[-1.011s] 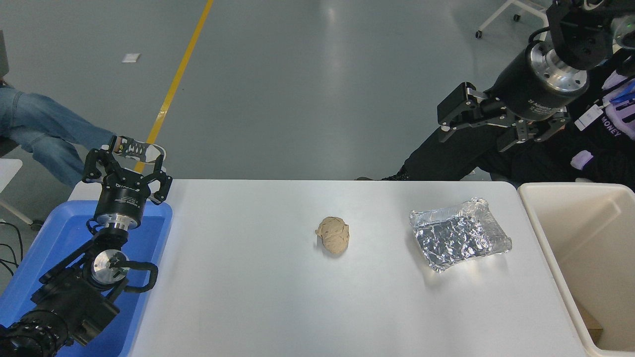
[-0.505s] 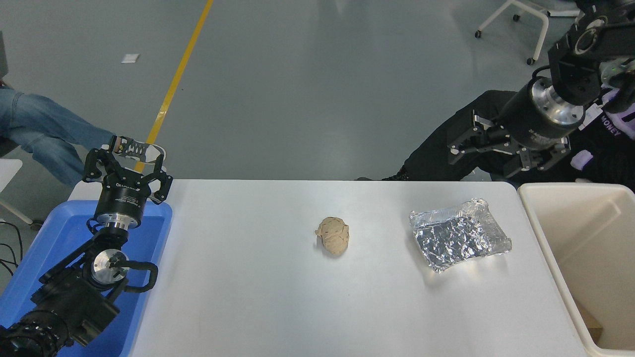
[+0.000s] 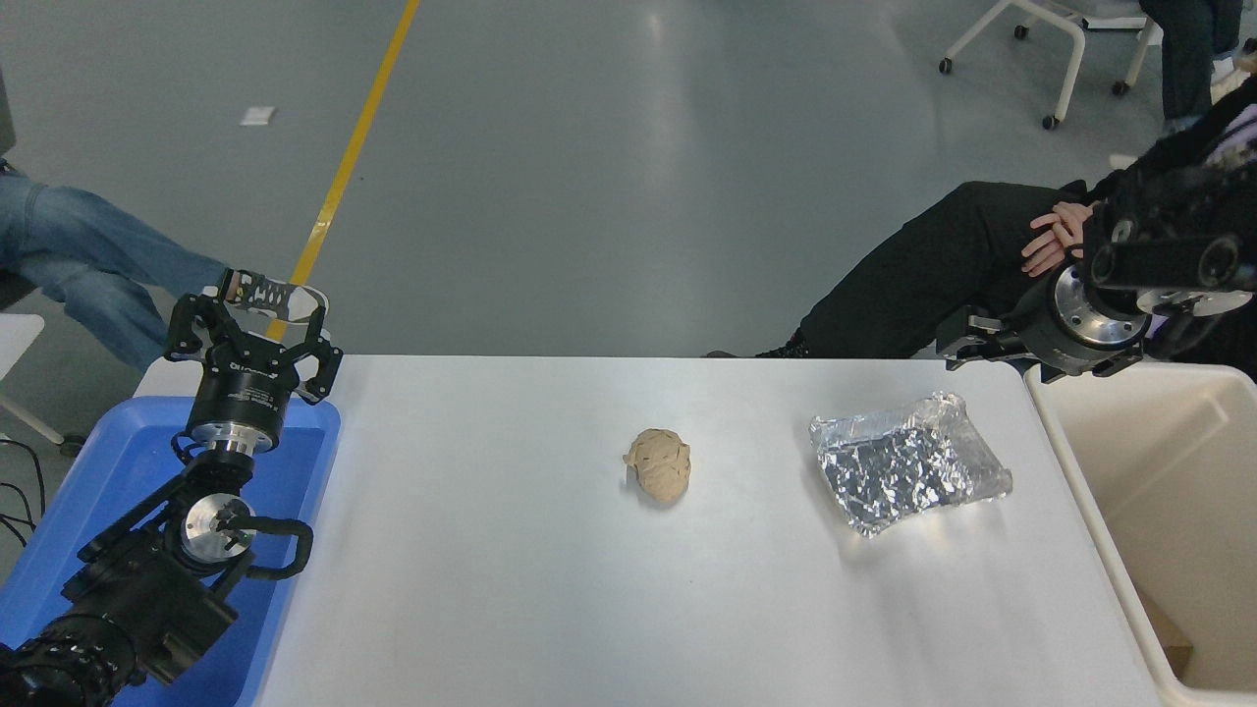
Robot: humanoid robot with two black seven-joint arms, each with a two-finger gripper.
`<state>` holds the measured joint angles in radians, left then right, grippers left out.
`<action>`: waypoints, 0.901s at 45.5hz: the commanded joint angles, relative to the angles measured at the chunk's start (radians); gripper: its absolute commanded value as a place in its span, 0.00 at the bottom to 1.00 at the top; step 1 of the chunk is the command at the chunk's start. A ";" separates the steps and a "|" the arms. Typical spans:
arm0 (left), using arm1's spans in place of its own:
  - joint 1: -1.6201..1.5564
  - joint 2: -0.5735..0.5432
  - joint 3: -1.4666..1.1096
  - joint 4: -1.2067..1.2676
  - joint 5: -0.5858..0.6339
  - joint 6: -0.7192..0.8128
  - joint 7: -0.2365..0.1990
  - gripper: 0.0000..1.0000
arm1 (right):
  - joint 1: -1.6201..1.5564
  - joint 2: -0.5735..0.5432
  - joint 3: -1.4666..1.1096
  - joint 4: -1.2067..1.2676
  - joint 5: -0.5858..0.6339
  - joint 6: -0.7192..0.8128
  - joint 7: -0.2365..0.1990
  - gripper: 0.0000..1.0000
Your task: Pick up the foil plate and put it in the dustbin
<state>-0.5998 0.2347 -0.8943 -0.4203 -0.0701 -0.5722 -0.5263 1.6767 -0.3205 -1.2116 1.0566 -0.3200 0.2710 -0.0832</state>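
The foil plate (image 3: 908, 476), a shiny wrinkled silver tray, lies on the white table (image 3: 511, 589) at the right, close to the dustbin. The dustbin (image 3: 1178, 462) is a large cream bin standing against the table's right edge. My right gripper (image 3: 1021, 355) hangs open above the table's far right corner, beyond the foil plate and apart from it, holding nothing. My left gripper (image 3: 250, 314) is parked open over the blue bin at the lower left.
A tan wrinkly lump (image 3: 660, 464) lies mid-table. A bright blue bin (image 3: 118, 471) stands at the table's left edge. A person in black (image 3: 943, 265) sits just behind the right gripper. A jeans-clad leg (image 3: 88, 265) is at far left.
My right arm has swung down and to the right, from high over the far right edge to just above the table's far right corner. The foil plate and the left arm have not moved.
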 commanded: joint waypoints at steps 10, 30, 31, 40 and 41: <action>0.000 0.000 0.000 0.000 0.001 0.000 0.000 0.99 | -0.331 0.011 0.187 -0.259 -0.171 -0.116 0.002 0.92; 0.000 0.000 0.000 0.000 0.000 0.000 0.000 0.99 | -0.584 0.004 0.337 -0.477 -0.172 -0.240 0.007 0.88; 0.000 0.000 0.000 0.000 0.000 0.000 0.000 0.99 | -0.594 0.004 0.337 -0.484 -0.171 -0.240 0.007 0.88; 0.000 0.000 0.000 0.000 0.000 0.000 0.000 0.99 | -0.655 0.011 0.336 -0.546 -0.168 -0.256 0.007 0.88; 0.000 0.000 0.000 0.000 0.001 0.000 0.000 0.99 | -0.658 0.011 0.336 -0.549 -0.163 -0.256 0.007 0.88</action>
<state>-0.5998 0.2347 -0.8943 -0.4203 -0.0704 -0.5722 -0.5263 1.1043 -0.3134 -0.8937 0.5912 -0.4889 0.0474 -0.0772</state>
